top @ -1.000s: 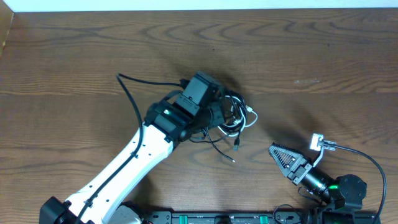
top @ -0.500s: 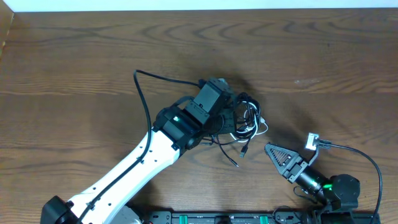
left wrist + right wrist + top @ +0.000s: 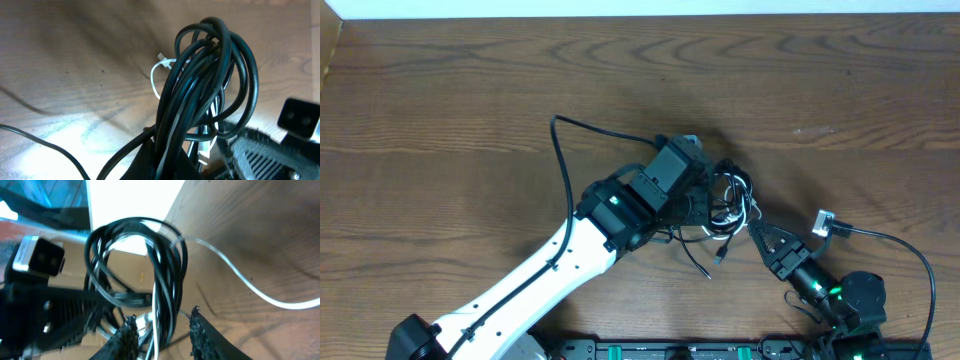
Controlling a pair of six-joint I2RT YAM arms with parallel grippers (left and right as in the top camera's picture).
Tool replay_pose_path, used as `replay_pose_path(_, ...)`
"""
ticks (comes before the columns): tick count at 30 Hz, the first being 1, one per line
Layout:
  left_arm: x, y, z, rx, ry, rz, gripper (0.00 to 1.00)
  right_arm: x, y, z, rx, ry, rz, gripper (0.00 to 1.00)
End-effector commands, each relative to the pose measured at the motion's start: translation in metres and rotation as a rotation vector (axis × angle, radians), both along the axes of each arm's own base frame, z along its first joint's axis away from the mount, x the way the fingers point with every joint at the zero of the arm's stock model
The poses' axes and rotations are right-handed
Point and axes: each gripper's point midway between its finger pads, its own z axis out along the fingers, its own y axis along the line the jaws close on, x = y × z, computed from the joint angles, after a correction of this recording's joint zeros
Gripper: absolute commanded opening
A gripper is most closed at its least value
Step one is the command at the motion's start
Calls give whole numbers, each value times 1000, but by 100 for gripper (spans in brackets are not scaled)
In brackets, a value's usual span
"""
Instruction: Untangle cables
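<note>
The cables [image 3: 732,198] form one tangled bundle of black loops with a white strand, lifted at the table's middle. My left gripper [image 3: 713,200] is shut on the bundle's left side. In the left wrist view the black loops [image 3: 215,75] rise from the pinched fingers and a white plug end [image 3: 161,61] sticks out behind. My right gripper [image 3: 757,232] reaches in from the lower right. In the right wrist view it [image 3: 162,332] stands open astride the hanging strands [image 3: 165,280], with a gap at each finger. A white cable [image 3: 240,280] trails off right over the wood.
Two loose black cable tails [image 3: 705,268] hang below the bundle onto the brown wooden table [image 3: 470,90]. The left arm's own black wire [image 3: 560,150] arcs over the table at left. The right arm's wire [image 3: 910,250] loops at the lower right.
My left arm has carried the bundle to the right. My right gripper has moved only slightly; its fingers now straddle the bundle, and its jaws have narrowed a little.
</note>
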Motion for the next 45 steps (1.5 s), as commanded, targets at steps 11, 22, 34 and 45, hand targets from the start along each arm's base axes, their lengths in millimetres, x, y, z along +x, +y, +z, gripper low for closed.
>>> replay_pose_path(11,-2,-5,5,11,-55,-57,8,-7,16,4,22,-2,81,23)
replay_pose_path(22,-12,-16,6,1,-63,-96,7,-3,18,-18,-13,89,56,17)
replay_pose_path(34,-6,-17,20,-11,-157,-160,7,5,2,-62,-157,209,-35,1)
replay_pose_path(45,3,15,77,-80,-323,-138,7,15,0,-54,-264,78,-34,1)
